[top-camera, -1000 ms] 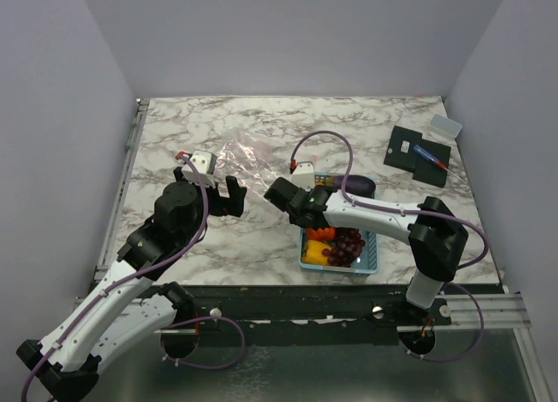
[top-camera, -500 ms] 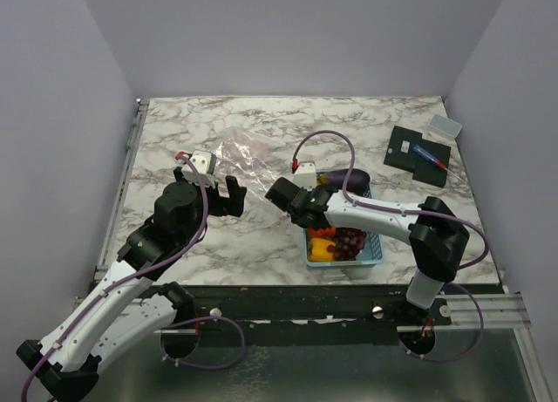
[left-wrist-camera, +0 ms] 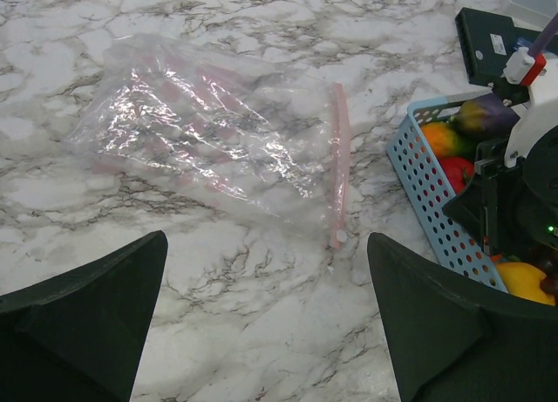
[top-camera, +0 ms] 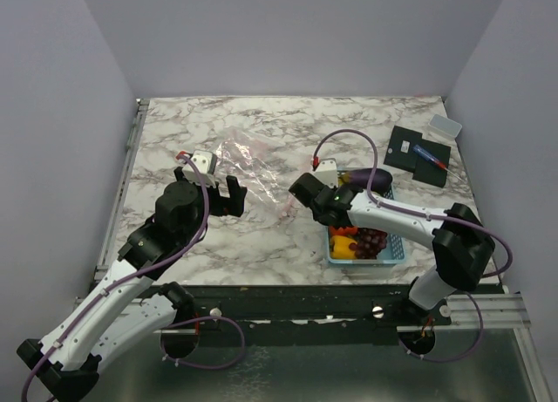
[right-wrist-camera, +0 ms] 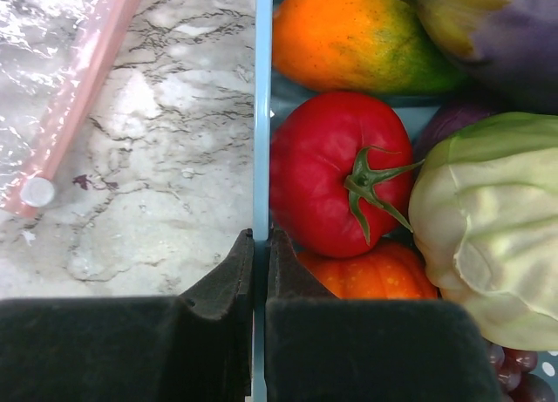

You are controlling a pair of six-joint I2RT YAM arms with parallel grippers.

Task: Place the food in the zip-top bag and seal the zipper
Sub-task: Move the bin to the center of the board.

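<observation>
Nothing was bagged: tomato (right-wrist-camera: pixel 323 171), cabbage (right-wrist-camera: pixel 484 228) and other food sat in the blue basket (right-wrist-camera: pixel 262 114), at 4 o'clock from the flat zip-top bag (left-wrist-camera: pixel 209 140). The right gripper (right-wrist-camera: pixel 259 245) pinched the basket's rim; the left gripper (left-wrist-camera: pixel 266 238) hung wide open. Filling the bag and sealing the zipper (left-wrist-camera: pixel 338 158) were not yet done.

Marble table (top-camera: pixel 174 123), zip-top bag (left-wrist-camera: pixel 209 132), blue basket (left-wrist-camera: pixel 427 197), black pad (top-camera: pixel 408 145)

walls (top-camera: pixel 288 36): plain lavender | table (top-camera: pixel 218 114): white-grey marble top | light: even
</observation>
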